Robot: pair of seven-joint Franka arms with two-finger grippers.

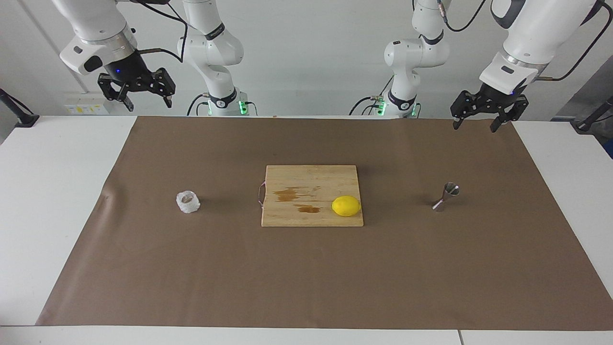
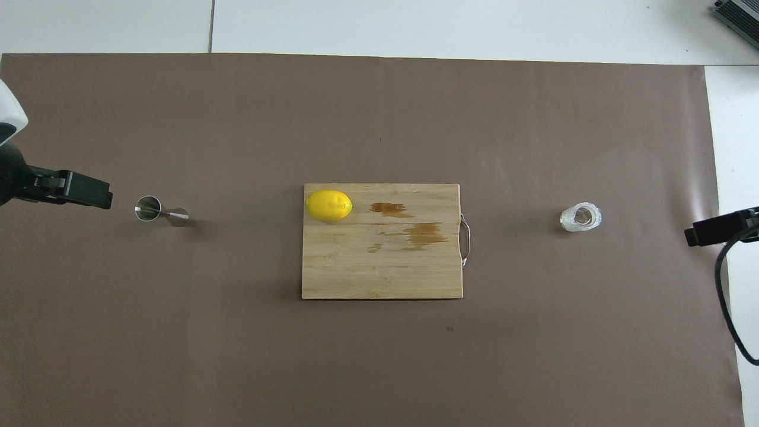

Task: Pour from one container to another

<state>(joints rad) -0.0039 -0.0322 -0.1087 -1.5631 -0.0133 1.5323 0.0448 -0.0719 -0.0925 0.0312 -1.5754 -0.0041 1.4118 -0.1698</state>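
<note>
**Both arms raised, nothing grasped yet**

Right pincer [image 1: 146, 95] hangs open and empty above the desk's [image 1: 57, 191] edge. The crinkly cup [image 1: 187, 201] stands upright; grip its sides squarely. Past the lemon [image 1: 346, 206], the steel jigger [image 1: 446, 196] waits under the open, empty left pincer [image 1: 479, 120].

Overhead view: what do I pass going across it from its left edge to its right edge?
left gripper → steel jigger → lemon, on the cutting board → whitish cup → right gripper.
</note>
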